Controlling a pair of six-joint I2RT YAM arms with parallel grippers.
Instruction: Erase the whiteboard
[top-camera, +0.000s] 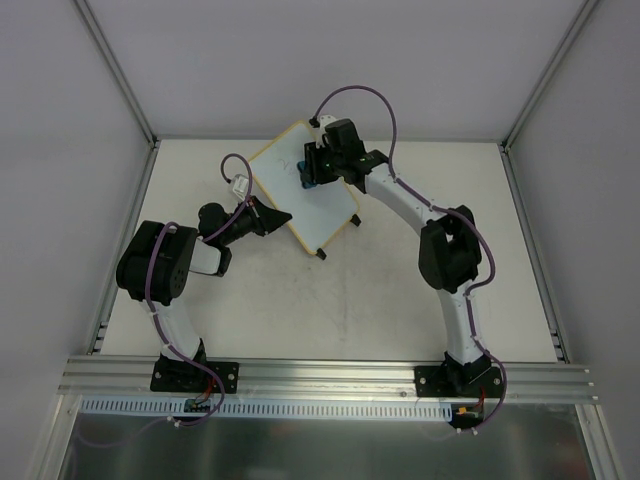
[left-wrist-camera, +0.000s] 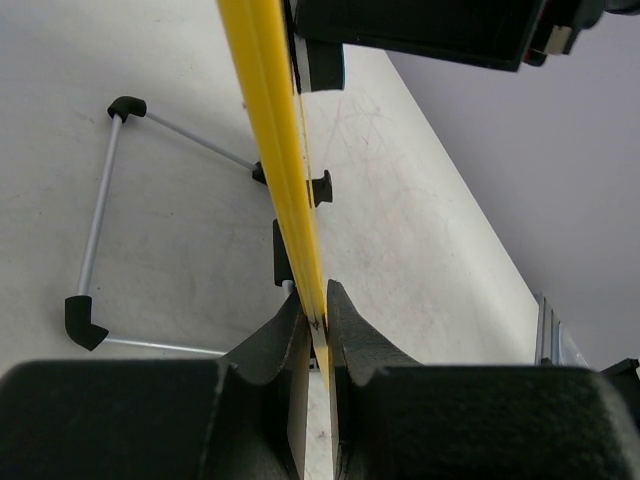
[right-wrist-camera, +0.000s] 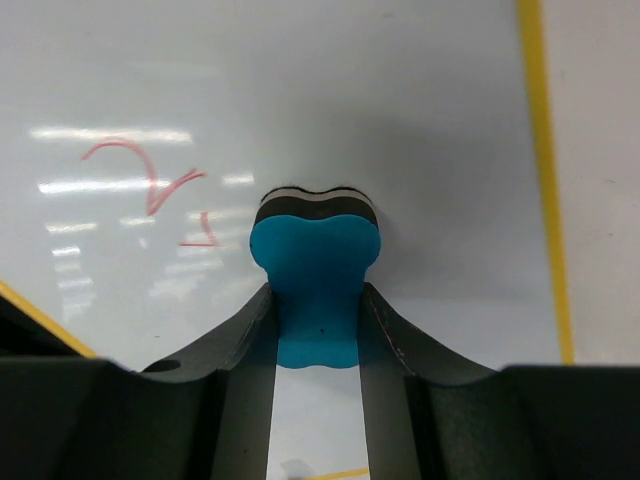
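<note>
Right claw (right-wrist-camera: 316, 295), eraser (right-wrist-camera: 315, 250), red-scribbled whiteboard (right-wrist-camera: 420, 110)

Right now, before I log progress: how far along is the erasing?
Done: the left jaws are shut on the whiteboard by its yellow rim, and the right jaws are shut on the blue eraser. In hand: the eraser's felt end appears pressed to the board. Left: red marks beside the eraser are unwiped.
</note>
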